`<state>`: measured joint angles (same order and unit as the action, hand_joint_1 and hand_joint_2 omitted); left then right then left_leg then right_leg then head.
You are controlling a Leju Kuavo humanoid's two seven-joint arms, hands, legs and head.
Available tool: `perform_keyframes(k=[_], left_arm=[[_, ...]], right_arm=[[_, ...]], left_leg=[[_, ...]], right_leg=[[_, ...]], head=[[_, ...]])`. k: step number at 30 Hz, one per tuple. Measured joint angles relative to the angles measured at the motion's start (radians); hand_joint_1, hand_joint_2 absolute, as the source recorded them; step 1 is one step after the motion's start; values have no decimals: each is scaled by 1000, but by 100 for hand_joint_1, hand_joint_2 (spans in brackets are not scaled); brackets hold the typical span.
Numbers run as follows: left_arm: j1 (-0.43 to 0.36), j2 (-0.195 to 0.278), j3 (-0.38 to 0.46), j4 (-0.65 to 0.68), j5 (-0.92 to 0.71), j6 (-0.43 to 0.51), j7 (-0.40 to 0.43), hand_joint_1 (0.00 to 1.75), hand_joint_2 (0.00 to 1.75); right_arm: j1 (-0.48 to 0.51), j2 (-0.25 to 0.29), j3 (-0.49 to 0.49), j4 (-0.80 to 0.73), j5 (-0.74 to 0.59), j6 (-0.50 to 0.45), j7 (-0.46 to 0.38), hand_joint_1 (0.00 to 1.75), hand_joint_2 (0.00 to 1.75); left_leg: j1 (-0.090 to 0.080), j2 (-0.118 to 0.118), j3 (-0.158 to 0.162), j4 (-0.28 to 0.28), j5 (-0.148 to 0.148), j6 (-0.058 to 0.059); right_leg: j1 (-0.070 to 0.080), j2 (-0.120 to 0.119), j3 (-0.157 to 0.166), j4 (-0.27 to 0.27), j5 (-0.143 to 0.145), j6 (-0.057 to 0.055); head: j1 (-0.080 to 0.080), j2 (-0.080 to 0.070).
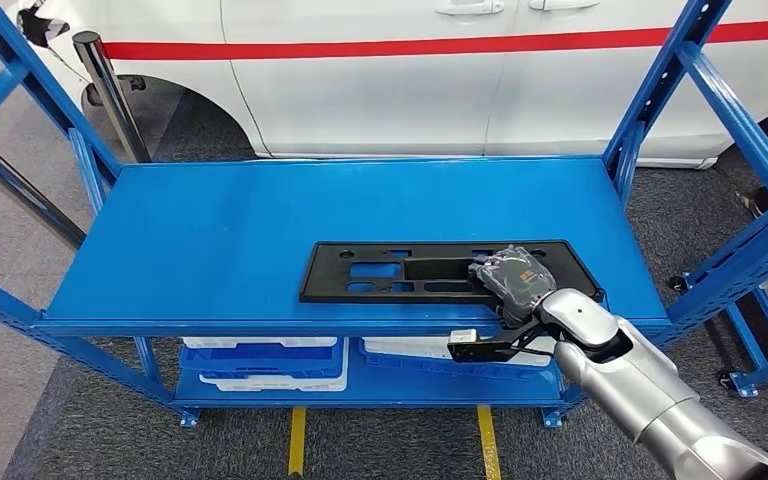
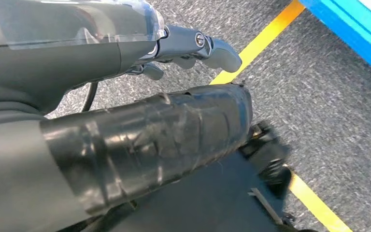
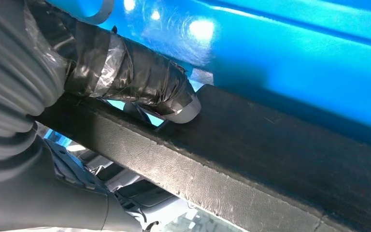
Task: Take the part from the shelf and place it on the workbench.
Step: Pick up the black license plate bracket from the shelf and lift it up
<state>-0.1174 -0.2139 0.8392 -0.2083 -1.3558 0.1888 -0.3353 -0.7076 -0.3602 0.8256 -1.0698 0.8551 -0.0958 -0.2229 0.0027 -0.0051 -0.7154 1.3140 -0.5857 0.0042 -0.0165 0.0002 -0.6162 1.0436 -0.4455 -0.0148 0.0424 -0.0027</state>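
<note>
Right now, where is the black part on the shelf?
In the head view, the black part is held tilted at the blue shelf's top board, toward its front right; the right hand grips its right half.

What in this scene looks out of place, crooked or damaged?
Little stands out. The black part is held tilted at the blue shelf, roughly parallel to its front edge, with the right hand on its right half. The one oddity: the fingers are wrapped in wrinkled tape, as is the left hand.
</note>
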Motion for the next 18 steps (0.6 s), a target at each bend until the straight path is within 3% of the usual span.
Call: perform_keyframes(k=[1, 3, 5, 8, 10, 13, 14, 15, 16, 18], left_arm=[[1, 0, 0, 0, 0, 0, 0, 0, 0], [1, 0, 0, 0, 1, 1, 0, 0, 0], [0, 0, 0, 0, 6, 4, -2, 0, 0], [6, 1, 0, 0, 17, 10, -3, 0, 0], [11, 0, 1, 0, 21, 17, -2, 0, 0], [11, -2, 1, 0, 21, 23, -1, 0, 0], [11, -3, 1, 0, 21, 24, 0, 0, 0], [11, -3, 1, 0, 22, 26, 0, 0, 0], [11, -3, 1, 0, 22, 27, 0, 0, 0], [11, -4, 1, 0, 23, 31, 0, 0, 0]], right_arm=[[2, 0, -2, 0, 2, -3, 1, 175, 175], [5, -2, -6, -3, 20, -17, 9, 175, 175], [19, -7, -11, -22, 90, -76, 40, 175, 175], [94, -14, -44, -116, 265, -231, 119, 175, 175], [178, -13, -86, -219, 410, -338, 176, 175, 175], [296, 7, -135, -366, 593, -448, 242, 175, 175], [328, 16, -144, -403, 616, -464, 254, 175, 175], [355, 23, -151, -433, 624, -472, 262, 175, 175], [376, 28, -159, -460, 626, -479, 267, 175, 175], [401, 34, -173, -506, 628, -498, 271, 175, 175]], left_leg=[[0, 0, 16, -34, 28, 3], [-1, 0, 83, -172, 97, 14], [-6, -1, 127, -269, 125, 23], [-7, -2, 135, -293, 128, 30], [-1, -2, 144, -309, 136, 38], [0, 0, 149, -317, 137, 47], [0, 0, 149, -317, 136, 49], [0, -1, 150, -316, 135, 49], [0, -2, 150, -313, 133, 48], [2, -4, 149, -303, 125, 40]], right_leg=[[1, 1, 1, 0, 0, 0], [3, 2, 3, 1, 0, 1], [4, 3, -1, 2, 1, 7], [4, 1, -3, -2, 3, 22], [6, 0, -13, 27, -22, 30], [4, 1, -92, 199, -112, 37], [1, 1, -117, 252, -129, 39], [-2, 1, -127, 273, -127, 41], [-6, 0, -117, 253, -106, 43], [-11, -1, -53, 125, -43, 45]], head=[[0, 0], [0, 0], [0, 0], [0, 0], [2, 0], [3, 0], [4, 0], [3, 0], [4, 0], [4, 0]])
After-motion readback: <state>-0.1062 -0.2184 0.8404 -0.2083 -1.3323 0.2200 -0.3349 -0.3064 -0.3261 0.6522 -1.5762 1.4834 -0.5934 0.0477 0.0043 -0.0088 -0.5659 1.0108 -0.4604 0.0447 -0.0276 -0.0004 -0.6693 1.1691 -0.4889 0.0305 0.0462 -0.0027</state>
